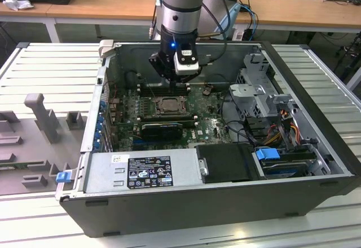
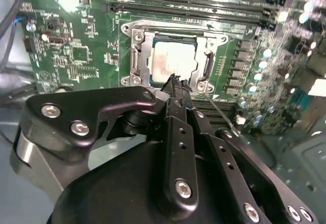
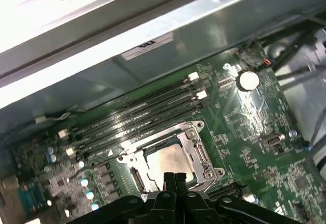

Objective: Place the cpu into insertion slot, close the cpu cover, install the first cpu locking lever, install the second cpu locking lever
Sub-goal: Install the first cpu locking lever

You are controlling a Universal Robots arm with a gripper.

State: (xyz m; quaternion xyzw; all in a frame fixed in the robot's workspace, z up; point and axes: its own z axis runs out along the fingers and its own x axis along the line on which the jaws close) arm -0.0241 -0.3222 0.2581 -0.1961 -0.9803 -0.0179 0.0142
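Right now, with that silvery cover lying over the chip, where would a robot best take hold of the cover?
Probably by a narrow side rail of the cpu cover, coming from straight above. It lies flat with the cpu showing through its cut-out, so the thin outer edge seems the only part free to pinch.

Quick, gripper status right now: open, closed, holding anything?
Gripper: jaws closed, nothing visible between them, tips hovering above the cpu cover, which lies over the cpu.
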